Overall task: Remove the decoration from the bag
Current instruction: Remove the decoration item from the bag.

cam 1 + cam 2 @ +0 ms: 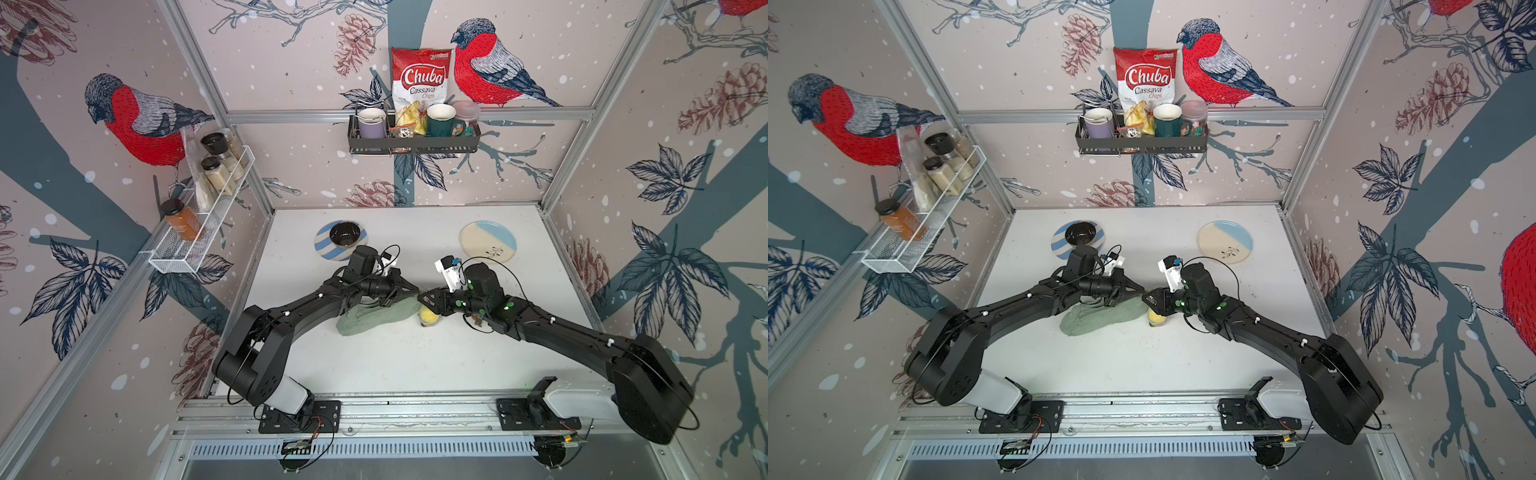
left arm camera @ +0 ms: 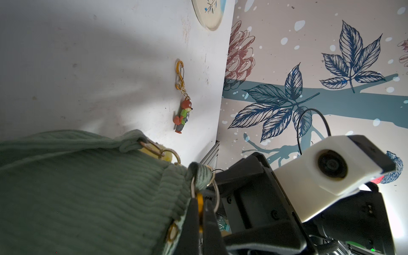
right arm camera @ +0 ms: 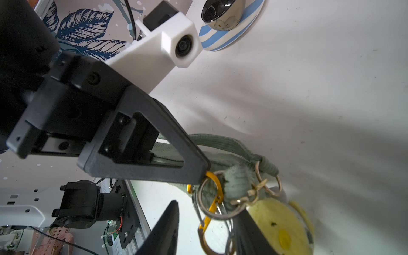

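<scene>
Jaws first: left gripper pinched shut on the orange clip hooked through a metal ring of the bag. Right gripper parted, straddling that clip, perhaps brushing the ring, though hard to tell. Best to hold the left pinch steady, close the right on the clip's gate, then press and slide it off without dragging fabric. Sage-green, ribbed, slumped mid-table between the arms, with a yellow plush decoration at its end.

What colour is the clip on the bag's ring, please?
Orange clip, clearest in the right wrist view.
</scene>
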You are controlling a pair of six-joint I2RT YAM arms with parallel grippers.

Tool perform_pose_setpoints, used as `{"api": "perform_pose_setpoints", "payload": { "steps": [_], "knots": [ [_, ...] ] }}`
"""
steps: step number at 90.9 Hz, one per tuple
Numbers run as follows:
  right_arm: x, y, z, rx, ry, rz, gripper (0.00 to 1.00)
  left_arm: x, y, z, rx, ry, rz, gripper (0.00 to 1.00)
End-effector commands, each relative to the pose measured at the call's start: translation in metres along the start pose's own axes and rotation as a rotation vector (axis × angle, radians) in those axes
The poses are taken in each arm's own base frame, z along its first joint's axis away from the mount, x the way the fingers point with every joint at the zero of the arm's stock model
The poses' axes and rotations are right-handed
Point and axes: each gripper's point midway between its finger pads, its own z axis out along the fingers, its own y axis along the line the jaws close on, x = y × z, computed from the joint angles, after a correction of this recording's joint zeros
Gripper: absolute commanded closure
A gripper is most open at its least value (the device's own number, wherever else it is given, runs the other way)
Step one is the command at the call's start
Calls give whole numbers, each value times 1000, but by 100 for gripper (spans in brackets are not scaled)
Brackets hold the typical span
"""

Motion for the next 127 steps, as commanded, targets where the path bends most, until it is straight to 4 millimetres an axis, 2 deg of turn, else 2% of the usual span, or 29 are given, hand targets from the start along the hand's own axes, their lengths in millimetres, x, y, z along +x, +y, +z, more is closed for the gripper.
{"api": "perform_pose_setpoints", "payload": {
  "steps": [1,11,17,30,40,42,45,53,64,73,85,95,103,115,127],
  "knots": [
    [1,9,-3,-37,9,-28,61,-5,-7,2,33,-21,1,100],
    [1,7,-1,-16,25,-50,67,-7,-9,4,39,-21,-5,100],
    [0,5,0,11,28,-61,67,-6,-11,4,41,-18,-6,100],
    [-5,-11,-9,90,20,-58,44,-8,-30,1,107,-25,-16,100],
    [-25,5,-27,13,-24,-27,35,-15,-59,-3,278,-29,-62,100],
    [-28,8,-29,-3,-27,-16,34,-17,-58,-2,301,-28,-86,100],
    [-31,13,-31,-22,-31,-3,35,-20,-57,-3,333,-33,-107,100],
    [-35,20,-33,-40,-25,2,45,-26,-46,0,364,-40,-151,100],
    [-26,16,-33,-5,12,-32,54,-31,-45,4,360,-45,-134,100],
    [-20,-3,-33,66,34,-39,53,-31,-49,5,366,-26,-122,100],
    [-21,-27,-37,156,43,-45,49,-27,-41,8,330,-4,-117,100],
    [-27,-24,-37,136,36,-64,48,-24,-34,11,308,8,-123,100],
    [-25,-25,-37,142,59,-116,55,-23,-35,12,310,13,-117,100],
    [-30,-33,-42,152,36,-156,57,-18,-38,15,313,33,-101,100],
    [-36,-32,-46,138,32,-181,49,-16,-38,16,309,42,-100,100]
  ]
}}
